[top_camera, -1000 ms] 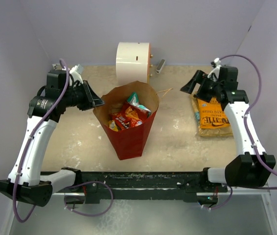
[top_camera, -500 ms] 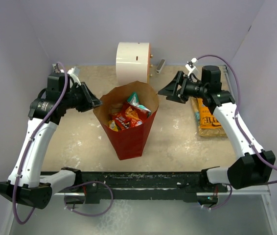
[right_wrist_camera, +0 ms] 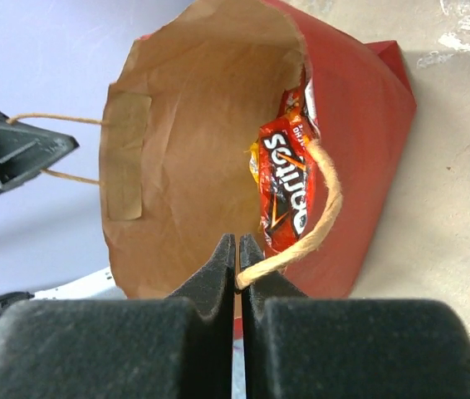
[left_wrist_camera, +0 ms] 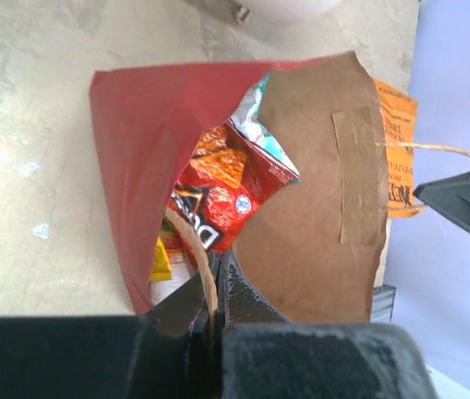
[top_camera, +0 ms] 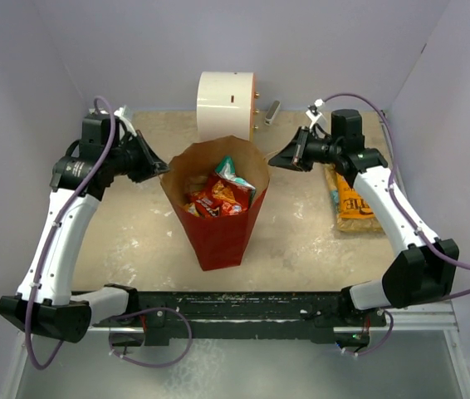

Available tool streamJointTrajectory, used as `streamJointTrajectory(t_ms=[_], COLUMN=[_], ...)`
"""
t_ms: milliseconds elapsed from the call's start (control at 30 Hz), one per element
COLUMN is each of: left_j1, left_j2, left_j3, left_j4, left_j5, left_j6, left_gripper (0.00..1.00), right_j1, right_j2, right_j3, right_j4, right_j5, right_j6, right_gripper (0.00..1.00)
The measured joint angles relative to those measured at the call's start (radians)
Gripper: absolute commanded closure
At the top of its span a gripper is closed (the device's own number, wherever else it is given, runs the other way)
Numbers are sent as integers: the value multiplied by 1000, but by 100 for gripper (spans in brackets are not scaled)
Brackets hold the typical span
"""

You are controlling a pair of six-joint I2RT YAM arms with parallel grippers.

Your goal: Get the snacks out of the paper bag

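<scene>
Left wrist, pincer point(left_wrist_camera: 217, 268) pinching twine handle point(left_wrist_camera: 188, 233)

a lab booth: plain lilac walls point(top_camera: 318, 41) around a table point(top_camera: 301, 241).

paper bag point(top_camera: 218, 237): red outside, plain brown inside
twine handles point(right_wrist_camera: 335, 202): pale tan
chip bag point(left_wrist_camera: 227, 199): red, orange chips, black-and-white logo
small packet point(top_camera: 228, 169): teal, silver
other chip bag point(top_camera: 349, 205), right of the right end effector point(right_wrist_camera: 237, 249): yellow-orange, dark lettering
cylinder point(top_camera: 225, 104): white
counter point(top_camera: 135, 224): mottled beige
left end effector point(left_wrist_camera: 217, 266): black
right end effector: black
</scene>
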Motion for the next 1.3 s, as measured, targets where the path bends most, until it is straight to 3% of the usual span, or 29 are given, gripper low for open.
streamJointTrajectory(t_ms=[133, 400, 567, 667, 833, 1100, 1200, 1300], left_j1=[25, 71, 85, 89, 89, 86, 58, -43], left_j2=[28, 149, 172, 150, 57, -92, -124, -121], left_j3=[102, 394, 437, 359, 82, -192, -251, -278], left_j4=[-70, -191, -172, -98, 72, 381, 455, 503], left_j5=[-43, -173, -179, -102, 108, 398, 434, 421], left_j6=[31, 128, 166, 168, 121, -58, -128, -181], left_gripper=[100, 100, 100, 100, 100, 100, 100, 100], right_j1=[55, 282, 373, 376, 372, 390, 393, 395], right_j2=[35, 140, 216, 233, 224, 117, 82, 70], right_j3=[68, 175, 183, 165, 82, -146, -227, -291], right_j4=[-41, -28, 0, -14, -68, -116, -111, -79], right_j5=[2, 23, 21, 24, 29, 29, 29, 28], right_j6=[-47, -74, -69, -103, -202, -308, -314, -307], right_gripper=[100, 100, 100, 99, 98, 97, 97, 96])
